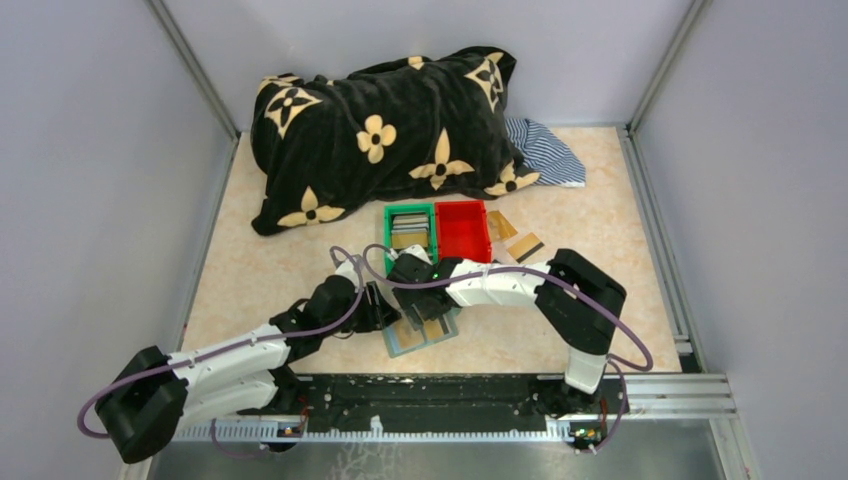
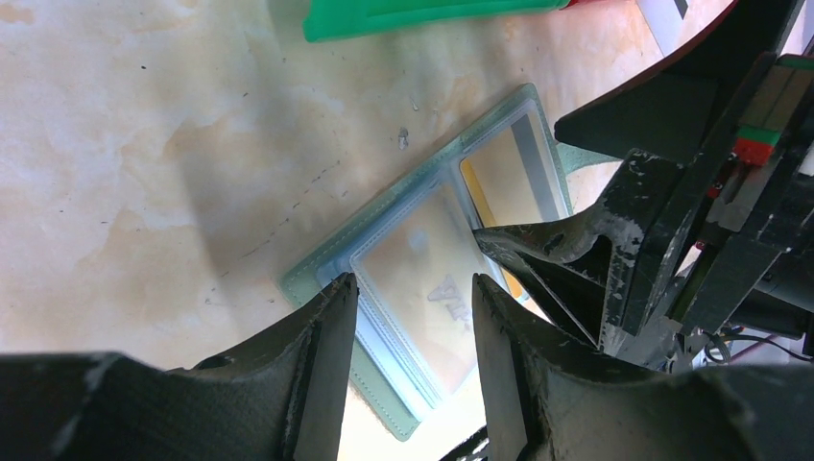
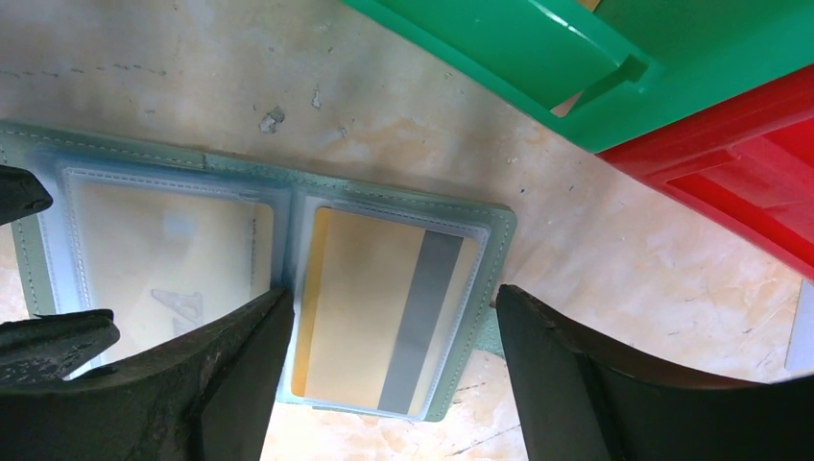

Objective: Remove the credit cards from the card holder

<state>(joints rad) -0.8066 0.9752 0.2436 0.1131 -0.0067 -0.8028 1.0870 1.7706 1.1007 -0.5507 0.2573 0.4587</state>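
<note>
Beige marbled tabletop point(image 1: 250, 290) between grey walls is where I work, and the holder point(image 3: 504, 229) lies on it, open and flat, near my bases. Both my arms reach over it.

My right claw point(image 3: 392, 298) is spread wide, but not fully. It holds nothing, and its two fingers stand on either side of the right pocket of the holder. A gold card point(image 3: 360, 274) with a grey stripe sits fully inside this pocket. My left claw point(image 2: 413, 288) is about half open, with nothing between the fingers, and it is low over the left side of the holder. I cannot tell if it presses on the holder. Under the clear film there I see a pale card point(image 3: 163, 259).

Just beyond the holder stand a green bin point(image 1: 388, 232) and a red bin point(image 1: 462, 206), side by side. The green one has a stack of cards point(image 1: 408, 232) in it, and loose cards point(image 1: 525, 246) lie beyond the holder to the right, past the red bin.

I judge the task is partly done: some cards are out, but at least two are left in the pockets. I think the gold card is the next one to pull.
</note>
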